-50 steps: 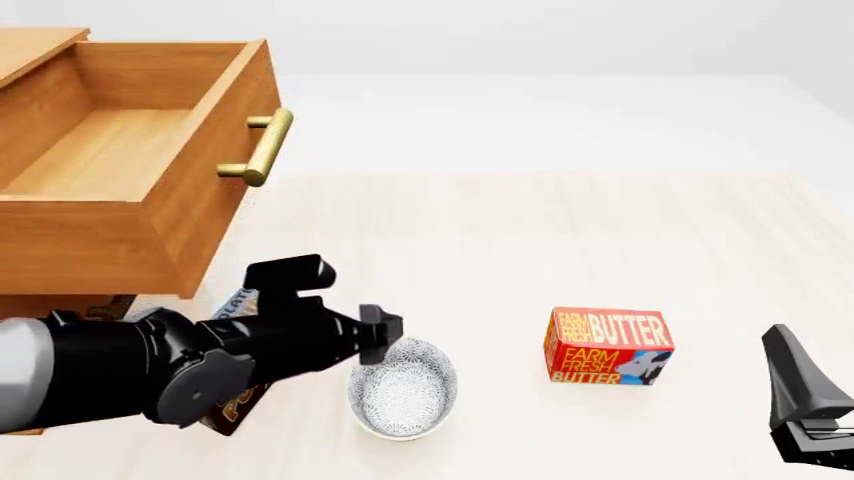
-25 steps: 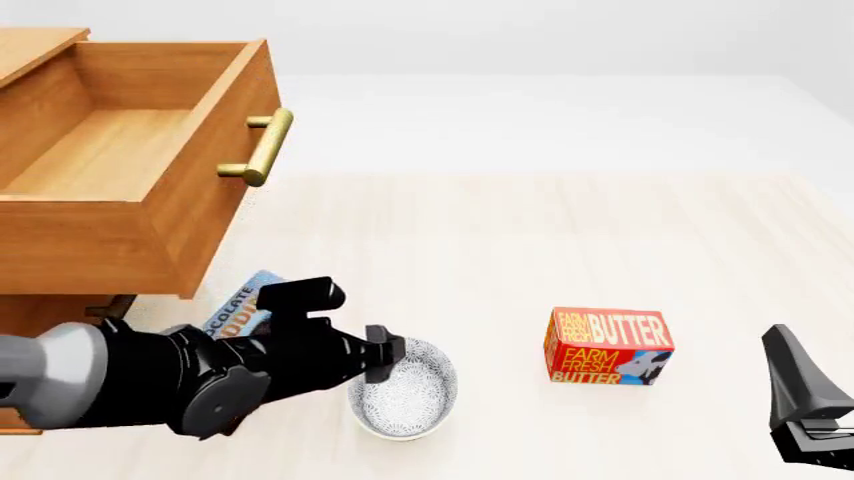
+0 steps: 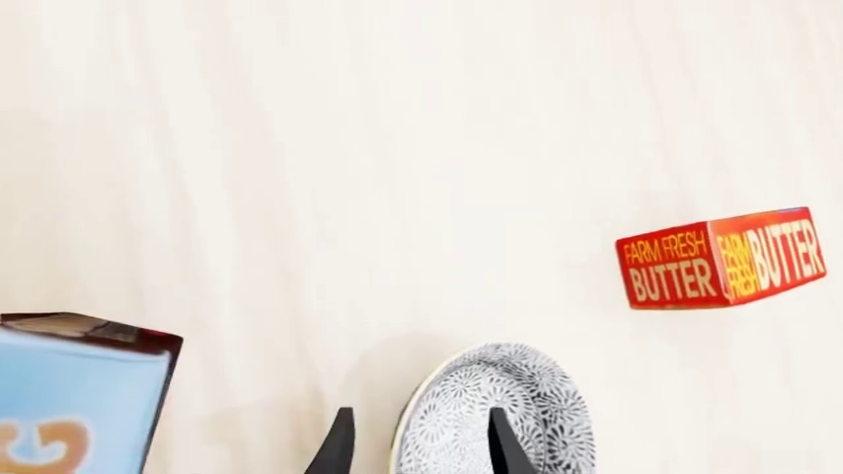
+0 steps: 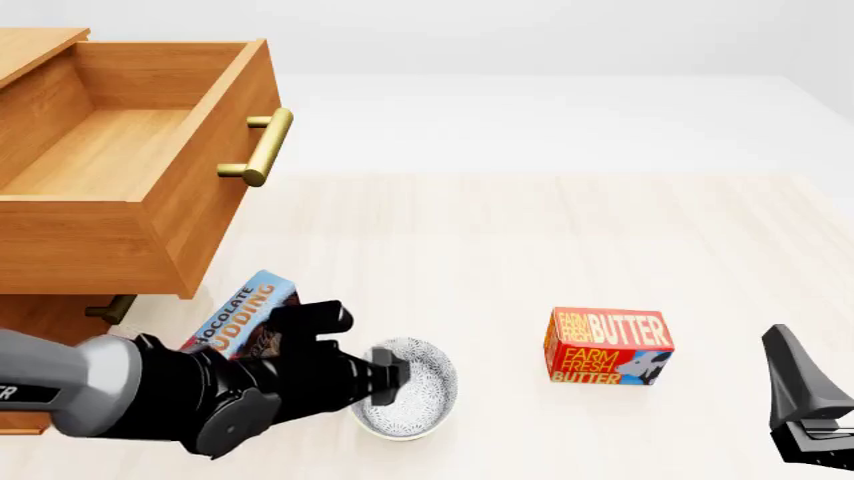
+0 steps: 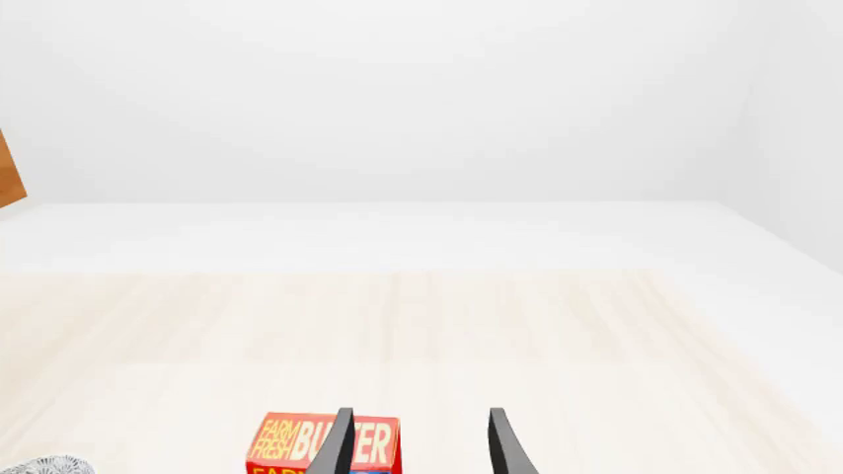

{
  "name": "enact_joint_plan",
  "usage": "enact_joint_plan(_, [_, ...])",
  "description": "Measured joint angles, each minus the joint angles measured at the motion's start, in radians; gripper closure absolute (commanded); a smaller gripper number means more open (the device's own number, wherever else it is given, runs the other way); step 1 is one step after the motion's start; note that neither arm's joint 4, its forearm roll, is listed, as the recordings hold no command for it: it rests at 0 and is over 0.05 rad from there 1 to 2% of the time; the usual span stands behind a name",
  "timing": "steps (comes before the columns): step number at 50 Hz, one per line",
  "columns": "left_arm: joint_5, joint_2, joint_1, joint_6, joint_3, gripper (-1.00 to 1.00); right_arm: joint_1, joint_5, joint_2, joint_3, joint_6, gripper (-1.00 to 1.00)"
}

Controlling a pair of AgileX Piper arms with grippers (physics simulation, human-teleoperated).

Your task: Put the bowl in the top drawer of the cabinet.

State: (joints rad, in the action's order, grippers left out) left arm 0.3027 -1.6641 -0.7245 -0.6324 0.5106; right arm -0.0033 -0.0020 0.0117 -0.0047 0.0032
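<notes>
The white dotted bowl (image 4: 430, 388) (image 3: 543, 393) stands on the table near the front, left of centre. My left gripper (image 4: 387, 381) (image 3: 419, 449) is open and low over the bowl's left rim. In the left wrist view one finger (image 3: 338, 446) is outside the rim and the other is over the bowl's inside. The top drawer (image 4: 127, 150) of the cabinet (image 4: 40, 315) is pulled out and empty at the far left, its brass handle (image 4: 262, 146) facing right. My right gripper (image 4: 790, 365) (image 5: 419, 446) hangs open at the front right, holding nothing.
A red butter box (image 4: 609, 346) (image 3: 720, 258) (image 5: 324, 444) lies right of the bowl. A blue pudding box (image 4: 242, 316) (image 3: 73, 405) lies left of the bowl, below the open drawer. The lower drawer's handle (image 4: 107, 308) peeks out under the top drawer.
My left arm has sunk and drawn back toward the front, bringing its gripper down onto the bowl's left rim and uncovering the pudding box. The bowl and right arm have not moved.
</notes>
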Motion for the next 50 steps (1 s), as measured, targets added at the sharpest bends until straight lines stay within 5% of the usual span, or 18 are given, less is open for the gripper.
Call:
enact_joint_plan(5, [0.011, -0.012, -0.006, -0.006, -0.006, -1.0, 0.0, 0.0, 0.0, 0.0, 0.0, -1.0])
enact_joint_plan(6, [0.012, -0.013, -0.007, -0.007, -0.007, 1.0, 0.0, 0.0, 0.0, 0.0, 0.0, -1.0])
enact_joint_plan(50, [-0.063, 0.131, -0.002, 0.116, -0.01, 1.0, 0.0, 0.0, 0.0, 0.0, 0.0, -1.0])
